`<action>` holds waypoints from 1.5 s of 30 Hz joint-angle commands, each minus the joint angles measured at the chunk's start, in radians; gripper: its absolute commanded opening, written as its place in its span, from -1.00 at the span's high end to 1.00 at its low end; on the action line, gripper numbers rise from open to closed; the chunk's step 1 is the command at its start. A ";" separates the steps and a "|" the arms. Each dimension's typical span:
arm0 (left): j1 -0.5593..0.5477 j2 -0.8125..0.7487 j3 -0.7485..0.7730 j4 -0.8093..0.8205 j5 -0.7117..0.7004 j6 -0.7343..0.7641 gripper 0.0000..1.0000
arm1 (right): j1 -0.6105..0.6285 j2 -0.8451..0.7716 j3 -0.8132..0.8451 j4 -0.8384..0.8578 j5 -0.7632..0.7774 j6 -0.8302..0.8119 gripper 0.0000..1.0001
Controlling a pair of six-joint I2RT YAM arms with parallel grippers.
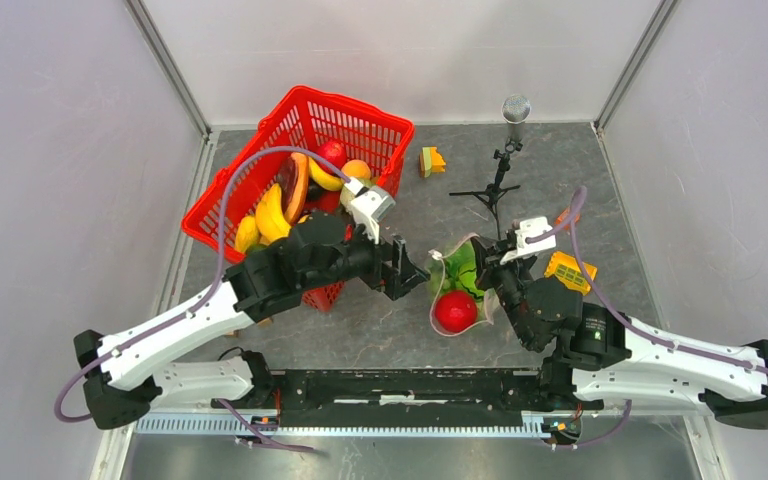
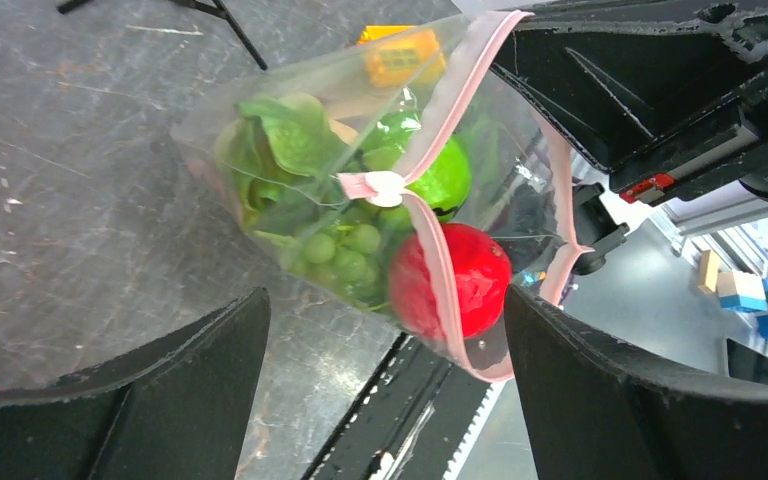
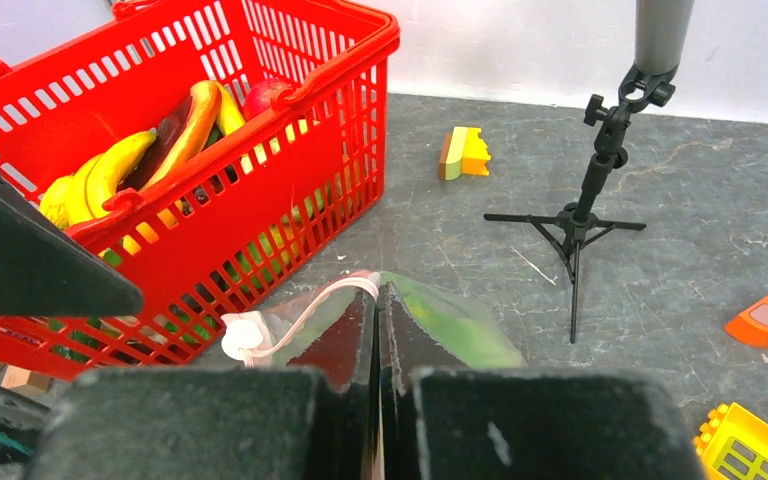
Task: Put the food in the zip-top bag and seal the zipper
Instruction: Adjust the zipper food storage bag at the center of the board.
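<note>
Holding the zip-top bag (image 2: pixel 260 170) by its rim so its mouth faces up

Right gripper (image 3: pixel 377 300) is pressed together on the bag's far edge, so the pink zipper (image 2: pixel 460 95) stands parted. Left gripper (image 1: pixel 418 280) hangs spread and empty just before it. Inside are lettuce (image 2: pixel 280 140), grapes (image 2: pixel 345 255) and a red fruit (image 2: pixel 470 280); bananas (image 1: pixel 270 210) sit in the red basket (image 1: pixel 360 125).

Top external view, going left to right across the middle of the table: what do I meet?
Red basket → left end effector → zip-top bag → yellow block.
</note>
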 commanded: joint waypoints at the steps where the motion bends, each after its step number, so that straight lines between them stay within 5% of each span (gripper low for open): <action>1: -0.054 0.044 0.038 0.061 -0.028 -0.129 -0.82 | -0.011 -0.003 0.017 0.100 0.019 0.013 1.00; 10: -0.170 0.158 0.054 0.038 -0.296 -0.192 -0.78 | -0.017 0.020 0.016 0.113 0.020 0.034 1.00; 17: -0.222 0.207 0.024 0.025 -0.408 -0.192 -0.46 | -0.022 0.026 0.026 0.113 0.022 0.029 1.00; 25: -0.236 0.223 0.017 0.027 -0.426 -0.162 0.29 | -0.025 0.021 0.017 0.113 0.015 0.028 1.00; 32: -0.239 0.249 0.008 0.028 -0.436 -0.157 0.13 | -0.027 0.014 0.012 0.113 0.009 0.040 1.00; 39: -0.239 0.225 0.003 0.019 -0.527 -0.118 0.95 | -0.027 -0.007 -0.008 0.113 -0.018 0.045 1.00; 45: -0.238 0.201 0.048 0.051 -0.564 0.016 0.96 | -0.027 -0.062 -0.044 0.171 -0.281 -0.040 0.76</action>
